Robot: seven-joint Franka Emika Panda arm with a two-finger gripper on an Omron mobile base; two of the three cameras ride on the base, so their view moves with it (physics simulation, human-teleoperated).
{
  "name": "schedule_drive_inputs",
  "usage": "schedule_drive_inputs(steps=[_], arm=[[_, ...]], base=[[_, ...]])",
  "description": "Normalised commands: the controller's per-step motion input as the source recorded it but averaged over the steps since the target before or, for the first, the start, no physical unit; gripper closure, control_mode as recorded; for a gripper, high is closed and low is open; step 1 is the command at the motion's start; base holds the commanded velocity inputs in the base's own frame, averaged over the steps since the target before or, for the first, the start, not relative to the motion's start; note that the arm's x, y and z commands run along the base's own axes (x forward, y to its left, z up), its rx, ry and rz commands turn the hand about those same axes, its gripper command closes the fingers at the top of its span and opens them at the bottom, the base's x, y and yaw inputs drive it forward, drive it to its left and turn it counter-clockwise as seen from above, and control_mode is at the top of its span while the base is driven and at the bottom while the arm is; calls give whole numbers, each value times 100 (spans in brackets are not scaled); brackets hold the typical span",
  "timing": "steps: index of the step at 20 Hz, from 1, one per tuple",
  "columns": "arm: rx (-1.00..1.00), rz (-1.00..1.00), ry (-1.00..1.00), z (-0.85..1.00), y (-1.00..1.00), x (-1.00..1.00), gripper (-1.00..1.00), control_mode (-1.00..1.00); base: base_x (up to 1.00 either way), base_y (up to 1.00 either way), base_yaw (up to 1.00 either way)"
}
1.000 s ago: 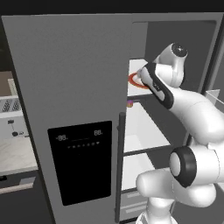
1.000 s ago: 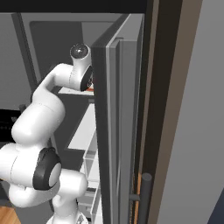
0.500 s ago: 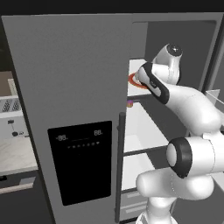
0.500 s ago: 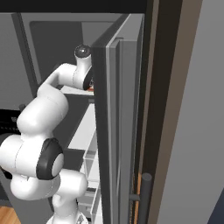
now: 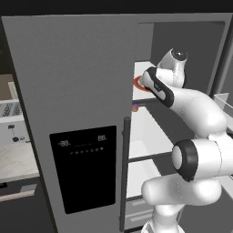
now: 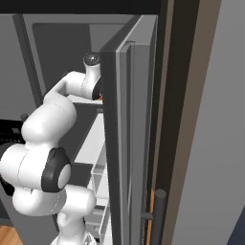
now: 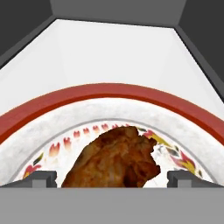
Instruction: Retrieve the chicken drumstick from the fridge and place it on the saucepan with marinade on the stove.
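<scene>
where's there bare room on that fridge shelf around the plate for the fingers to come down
In the hand view, the white shelf lies bare beyond the plate's red rim, up to the grey back wall. On the plate, patterned white surface shows beside the chicken drumstick on both sides. The open gripper straddles the drumstick, fingertips over those side patches.

The white arm rises from its base, bends at the dark elbow joint and reaches forward and up with the wrist turned inward — the hand [image 7: 112, 178] held wide open, its two dark fingertips [image 7: 40, 178] well apart and closed on nothing.
</scene>
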Motion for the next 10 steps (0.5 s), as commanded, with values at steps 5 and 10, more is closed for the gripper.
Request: schedule_drive_inputs(steps=[5,10], arm=[[0,0,0,-14,-1,3,-100,-100],[0,0,0,-13,0,0,-100,-100]], base=[[0,0,0],[0,0,0]])
